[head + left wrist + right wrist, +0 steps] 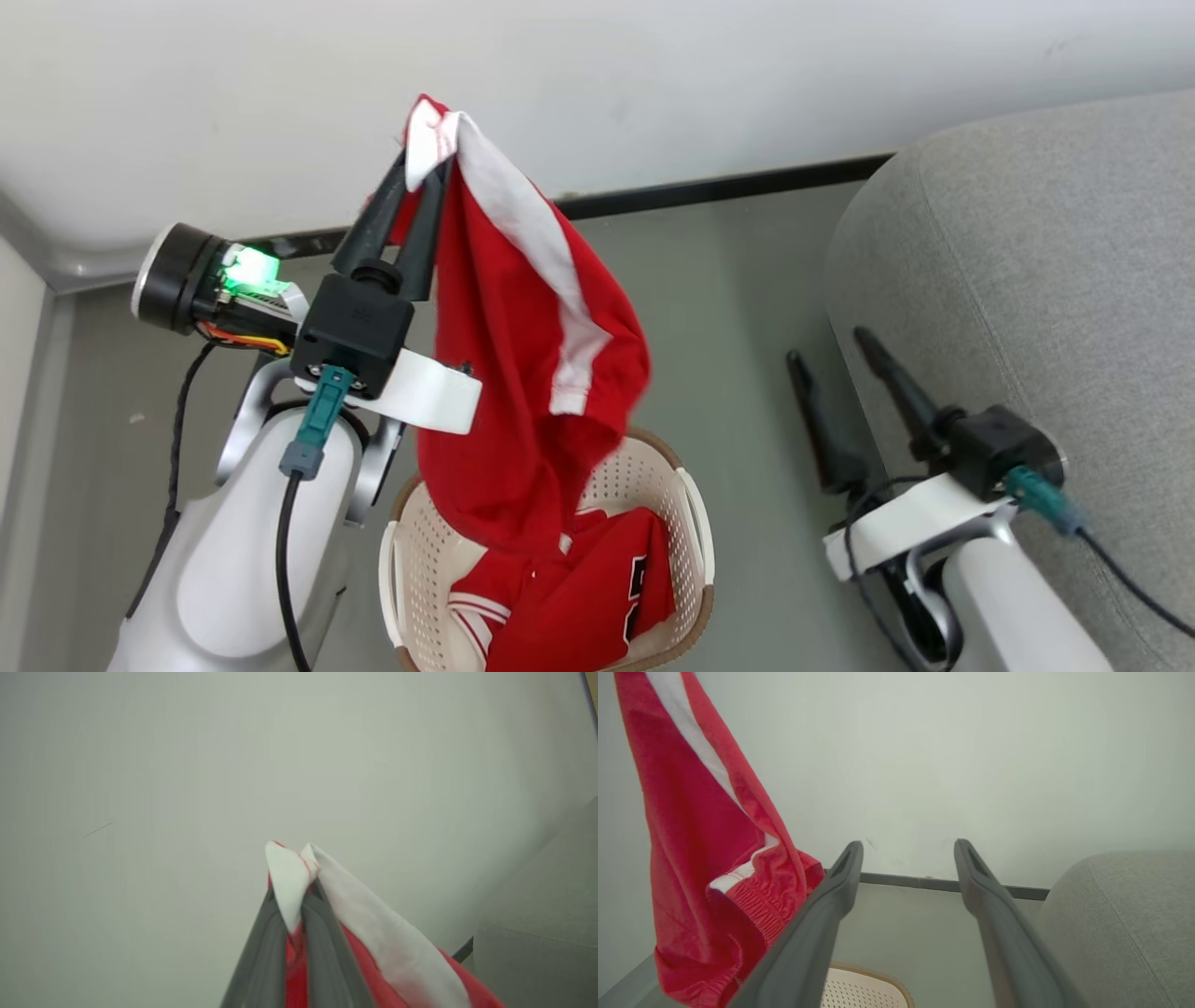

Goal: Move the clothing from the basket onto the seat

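Centrally, a red garment with white trim (523, 373) hangs full length in the air. It is pinched at one white-edged corner by the left claw (425, 182), whose two dark fingers are closed on the fabric high against the pale wall (653, 84). Its lower folds hang over the basket (627, 481); whether the hem is clear of the rim cannot be told from where one stands. Below it, a second red garment (579, 597), bearing a black-and-white mark, lies crumpled in the basket's bottom, untouched. The basket sits on the grey floor (728, 308), with a strip of bare floor between it and the seat (1027, 261) on the robot's right. The right claw (827, 347) waits just beside the seat's rounded edge, fingers spread wide and empty. Progress, as judged: nothing lies on the visible part of the seat; one garment is lifted but not carried across, the other not begun. Remaining: swing the held piece rightward, release it on the cushion, then fetch the second.
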Controlling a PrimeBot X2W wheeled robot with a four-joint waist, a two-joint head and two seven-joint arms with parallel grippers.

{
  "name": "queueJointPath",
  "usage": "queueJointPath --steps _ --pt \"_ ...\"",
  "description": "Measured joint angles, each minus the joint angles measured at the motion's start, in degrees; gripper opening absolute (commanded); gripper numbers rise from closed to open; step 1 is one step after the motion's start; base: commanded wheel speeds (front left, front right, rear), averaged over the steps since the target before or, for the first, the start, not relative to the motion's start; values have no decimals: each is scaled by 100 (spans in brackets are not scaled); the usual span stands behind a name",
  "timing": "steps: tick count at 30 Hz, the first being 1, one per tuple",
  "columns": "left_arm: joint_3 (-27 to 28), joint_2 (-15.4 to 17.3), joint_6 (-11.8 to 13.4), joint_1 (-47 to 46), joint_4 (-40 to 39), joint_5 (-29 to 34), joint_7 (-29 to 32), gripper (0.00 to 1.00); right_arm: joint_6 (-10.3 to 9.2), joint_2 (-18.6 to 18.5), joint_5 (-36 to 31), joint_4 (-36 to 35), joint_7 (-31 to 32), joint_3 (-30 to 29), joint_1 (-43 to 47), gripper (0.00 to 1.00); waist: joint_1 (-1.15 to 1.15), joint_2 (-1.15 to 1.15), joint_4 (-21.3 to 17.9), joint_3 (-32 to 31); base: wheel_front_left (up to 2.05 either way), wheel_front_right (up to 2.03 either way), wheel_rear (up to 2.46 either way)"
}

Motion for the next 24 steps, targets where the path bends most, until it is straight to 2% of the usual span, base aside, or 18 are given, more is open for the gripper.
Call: queueJointPath --steps 10,24 --pt "-166 -68 -169 -1 -209 -51 0 0 0 -46 523 109 118 1141 72 100 0 0 84 -439 0 0 0" --pt "-399 -186 -344 74 -148 -141 0 0 1 -505 760 269 346 1780 -102 100 0 0 182 -871 0 0 0"
